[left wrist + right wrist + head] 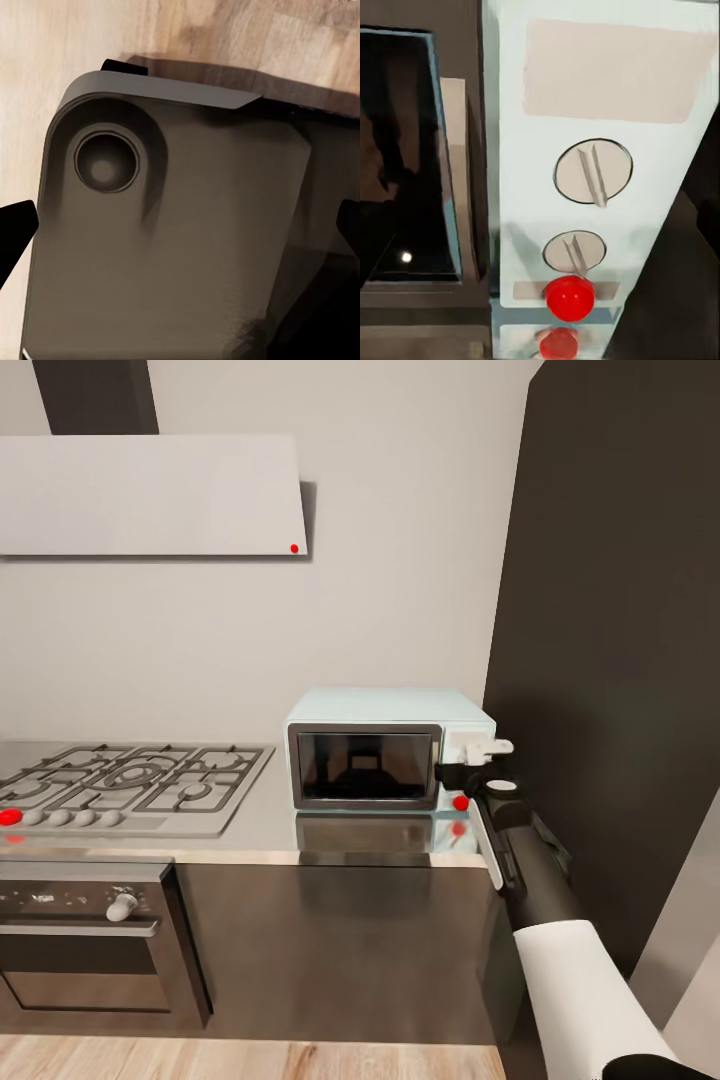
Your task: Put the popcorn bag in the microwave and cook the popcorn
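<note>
The pale mint microwave stands on the grey countertop with its dark glass door shut. My right gripper is right at its side panel, by the knobs; how its fingers stand is unclear. In the right wrist view the panel is very close: the upper knob, the lower knob and a red dot, with the door window beside them. My left gripper hangs open and empty over a dark grey part of my own body. The popcorn bag is out of view.
A steel gas hob lies left of the microwave, with a built-in oven below it and a range hood above. A tall dark cabinet rises close on the right. Wood floor runs along the cabinets.
</note>
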Robot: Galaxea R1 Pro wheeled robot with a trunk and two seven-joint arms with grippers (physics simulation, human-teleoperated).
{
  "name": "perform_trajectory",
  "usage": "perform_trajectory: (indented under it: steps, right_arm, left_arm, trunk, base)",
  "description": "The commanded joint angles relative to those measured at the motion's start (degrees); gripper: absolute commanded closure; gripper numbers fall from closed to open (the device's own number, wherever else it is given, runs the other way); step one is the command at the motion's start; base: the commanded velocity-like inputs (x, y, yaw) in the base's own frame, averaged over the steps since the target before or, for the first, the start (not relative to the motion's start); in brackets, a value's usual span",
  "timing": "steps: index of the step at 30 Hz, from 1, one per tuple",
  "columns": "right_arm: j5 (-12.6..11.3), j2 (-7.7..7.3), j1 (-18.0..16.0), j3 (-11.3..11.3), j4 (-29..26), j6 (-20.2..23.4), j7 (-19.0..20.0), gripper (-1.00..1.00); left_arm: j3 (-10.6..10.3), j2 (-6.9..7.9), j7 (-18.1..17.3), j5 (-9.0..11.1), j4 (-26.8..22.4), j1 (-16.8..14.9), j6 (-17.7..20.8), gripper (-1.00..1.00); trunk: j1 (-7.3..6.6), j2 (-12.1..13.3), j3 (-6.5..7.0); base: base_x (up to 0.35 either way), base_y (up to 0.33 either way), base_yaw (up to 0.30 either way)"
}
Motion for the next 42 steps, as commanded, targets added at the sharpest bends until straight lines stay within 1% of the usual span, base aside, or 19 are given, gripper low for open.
perform_trajectory:
  steps: [1, 5, 16, 19, 24, 26, 32, 38, 42]
  right_arm:
    - [0.59, 0.19, -0.04, 0.08, 0.56, 0.05, -0.82, -1.0]
    - [0.37, 0.46, -0.04, 0.08, 1.93, -0.54, -2.4, -1.0]
    - [0.16, 0.31, -0.04, 0.07, 2.25, -0.59, -1.9, -1.0]
    - [0.11, 0.07, -0.04, 0.07, 2.26, -0.57, -1.83, -1.0]
    - [-0.03, -0.11, -0.04, 0.07, 2.33, 0.22, -1.67, -1.0]
    - [-0.02, 0.2, -0.04, 0.07, 2.37, 0.61, -2.05, -1.0]
    - [0.24, 0.38, -0.04, 0.07, 4.35, 2.28, -2.31, -1.0]
    - [0.22, 0.39, -0.04, 0.07, 4.06, 2.02, -2.06, -1.0]
    - [0.1, 0.08, -0.04, 0.0, 3.94, 1.8, -1.61, -1.0]
  left_arm:
    - [0.06, -0.01, -0.04, 0.39, -0.04, -0.01, -0.1, -1.0]
    - [0.0, -0.01, -0.04, 0.52, 0.02, 0.0, -0.1, -1.0]
    - [-0.11, -0.01, -0.1, 0.37, -0.01, -0.02, -0.12, -1.0]
    - [-0.11, -0.01, -0.12, 0.34, 0.02, 0.0, -0.11, -1.0]
    - [-0.11, -0.01, -0.11, 0.33, 0.0, 0.0, -0.12, -1.0]
    - [-0.11, -0.01, -0.1, 0.33, -0.03, 0.0, -0.12, -1.0]
    - [-0.17, -0.01, -0.09, 0.33, 0.03, 0.0, -0.12, -1.0]
    - [-0.12, -0.01, -0.04, 0.33, 0.02, -0.01, -0.12, -1.0]
    - [-0.13, -0.01, -0.04, 0.33, -0.01, 0.0, -0.12, -1.0]
  trunk:
    - [0.0, -0.03, -0.06]
    - [0.0, -0.03, -0.06]
    - [0.0, -0.03, -0.06]
    - [0.0, -0.03, -0.06]
    - [0.0, -0.03, -0.06]
    - [0.0, -0.03, -0.06]
    - [0.0, -0.03, -0.06]
    - [0.0, -0.03, -0.06]
    - [0.0, -0.03, -0.06]
  base:
    - [0.0, 0.0, 0.0]
    - [0.0, 0.04, 0.0]
    - [0.0, 0.227, 0.0]
    - [0.0, 0.143, 0.0]
    - [0.0, 0.017, 0.0]
    - [0.0, 0.002, -0.031]
    - [0.0, 0.0, -0.208]
    - [0.0, 0.0, -0.007]
    - [0.0, 0.0, 0.0]
